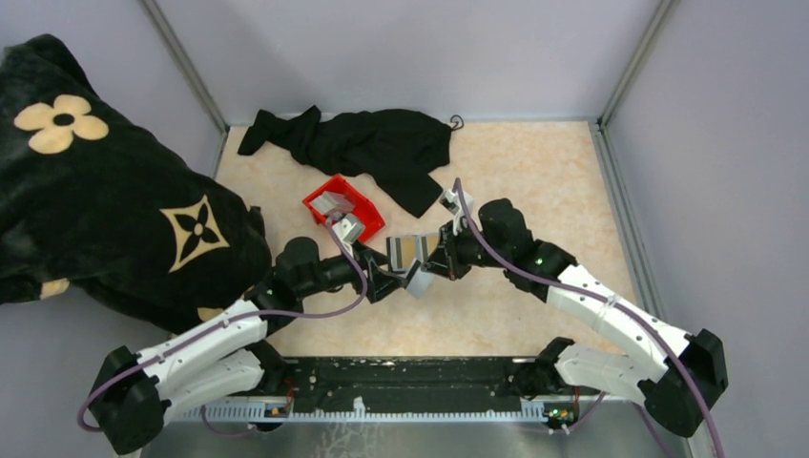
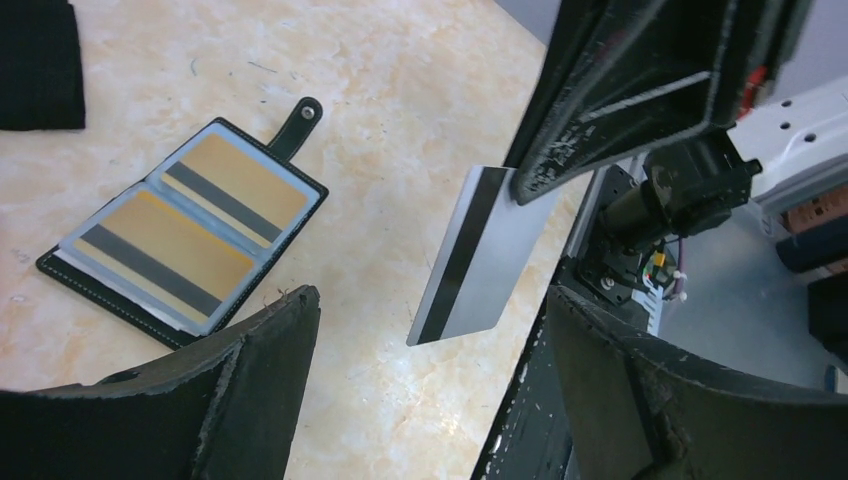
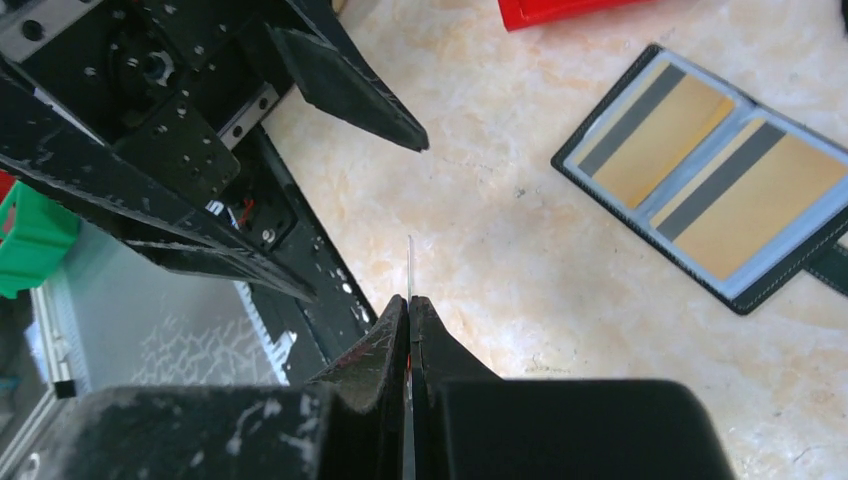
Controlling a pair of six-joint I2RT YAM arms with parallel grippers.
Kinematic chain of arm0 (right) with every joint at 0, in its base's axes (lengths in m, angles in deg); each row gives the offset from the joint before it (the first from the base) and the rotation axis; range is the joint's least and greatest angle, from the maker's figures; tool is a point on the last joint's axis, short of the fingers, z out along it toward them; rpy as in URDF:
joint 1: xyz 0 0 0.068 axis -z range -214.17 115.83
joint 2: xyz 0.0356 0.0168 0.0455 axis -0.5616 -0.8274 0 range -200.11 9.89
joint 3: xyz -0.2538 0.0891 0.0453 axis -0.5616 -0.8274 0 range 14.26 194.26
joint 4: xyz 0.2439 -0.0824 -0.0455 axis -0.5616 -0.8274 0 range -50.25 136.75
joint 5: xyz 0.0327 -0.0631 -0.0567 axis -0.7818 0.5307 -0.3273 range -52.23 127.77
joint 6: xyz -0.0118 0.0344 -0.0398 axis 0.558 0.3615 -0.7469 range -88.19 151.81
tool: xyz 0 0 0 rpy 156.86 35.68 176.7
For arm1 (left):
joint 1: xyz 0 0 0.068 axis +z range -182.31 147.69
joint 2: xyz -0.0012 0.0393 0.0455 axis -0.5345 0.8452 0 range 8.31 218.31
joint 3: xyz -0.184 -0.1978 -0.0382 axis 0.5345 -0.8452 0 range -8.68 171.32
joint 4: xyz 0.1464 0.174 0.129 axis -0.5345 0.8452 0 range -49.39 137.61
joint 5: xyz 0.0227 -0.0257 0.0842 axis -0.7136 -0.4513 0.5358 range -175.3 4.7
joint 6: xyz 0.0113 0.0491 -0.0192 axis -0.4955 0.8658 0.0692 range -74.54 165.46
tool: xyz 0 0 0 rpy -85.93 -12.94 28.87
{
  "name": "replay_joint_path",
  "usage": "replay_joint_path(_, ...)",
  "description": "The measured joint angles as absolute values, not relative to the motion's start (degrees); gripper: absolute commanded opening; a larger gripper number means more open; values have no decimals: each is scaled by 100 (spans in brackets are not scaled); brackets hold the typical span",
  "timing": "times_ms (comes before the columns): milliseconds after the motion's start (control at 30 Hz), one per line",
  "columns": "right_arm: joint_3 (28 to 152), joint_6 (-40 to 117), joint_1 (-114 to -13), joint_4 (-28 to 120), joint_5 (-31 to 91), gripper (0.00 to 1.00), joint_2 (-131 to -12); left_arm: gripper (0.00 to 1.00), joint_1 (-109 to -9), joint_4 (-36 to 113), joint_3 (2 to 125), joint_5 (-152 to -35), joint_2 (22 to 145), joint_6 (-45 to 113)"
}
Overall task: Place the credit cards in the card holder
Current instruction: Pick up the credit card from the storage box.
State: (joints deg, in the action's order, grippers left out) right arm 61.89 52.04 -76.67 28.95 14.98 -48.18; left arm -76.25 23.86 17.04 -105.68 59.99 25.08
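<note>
The card holder lies open on the table with two gold cards tucked inside; the left gripper is spread wide and holds nothing; a grey card hangs just in front of it; the right gripper pinches that card tight.

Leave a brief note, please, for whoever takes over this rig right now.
Right gripper: shut on a grey card, held off the table.
Left gripper: open, facing that card, not touching it.
Card holder: lying open on the table, two gold cards already in its sleeves.
To do: get the grey card into the holder; check the red bin for more cards.
</note>
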Motion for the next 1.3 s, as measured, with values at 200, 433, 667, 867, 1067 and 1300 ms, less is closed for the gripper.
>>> replay_joint_path(200, 5925, 5355, -7337, 3129, 786, 0, -4947, 81, -7446, 2229, 1713, -11154, 6288, 2569)
replay_joint_path(433, 5849, 5528, -7280, 3417, 172, 0, -5130, 67, -7225, 1992, 1811, -11833, 6957, 2547)
replay_joint_path(667, 5774, 5652, -7144, 3719, -191, 0, -5294, 54, -7114, 1800, 1879, -12362, 7239, 2451)
replay_joint_path(867, 5765, 5766, -7068, 4001, -416, 0, -5513, 39, -7070, 1619, 1879, -12695, 7337, 2355)
replay_joint_path(1067, 5698, 5873, -6961, 4213, -530, 0, -5644, 36, -7050, 1577, 1881, -12939, 7477, 2315)
replay_joint_path(1300, 5700, 5884, -6808, 4291, -635, 0, -5677, 0, -7039, 1562, 1883, -12979, 7481, 2293)
